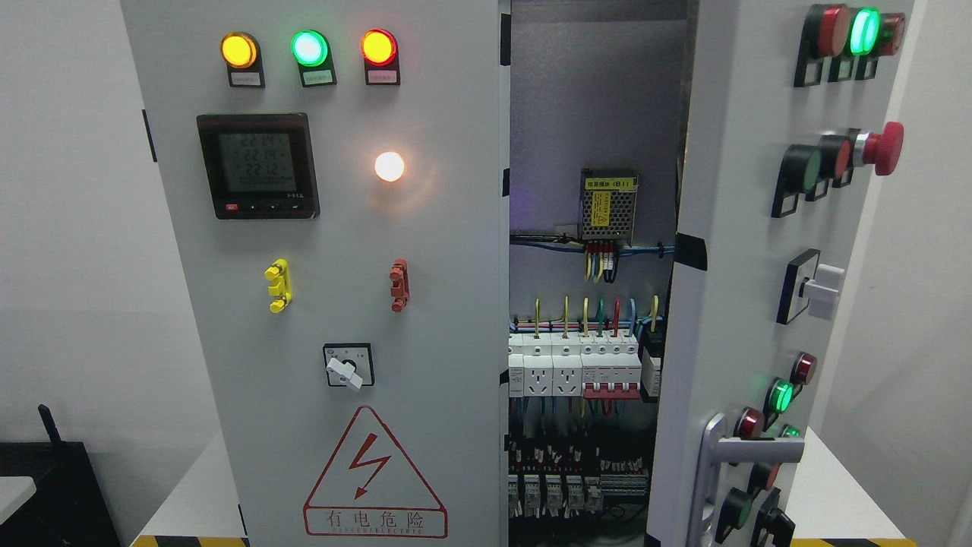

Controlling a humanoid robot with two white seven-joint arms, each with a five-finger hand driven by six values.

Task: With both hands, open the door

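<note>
Here, the right door (752, 251) stands swung open, exposing breakers (585, 368); left door (334, 289) closed; neither robot hand is in view.

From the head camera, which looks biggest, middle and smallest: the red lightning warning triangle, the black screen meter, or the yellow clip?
Largest to smallest, as they look:
1. Red lightning warning triangle on the left door.
2. Black square meter with the grey screen.
3. Small yellow plastic clip.
All sit on one flat door, so nearness barely matters.

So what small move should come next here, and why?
Probably bring a hand up to the silver handle and swing the right door wider: it stands only partly open, the left door is shut, and no hand shows.
</note>
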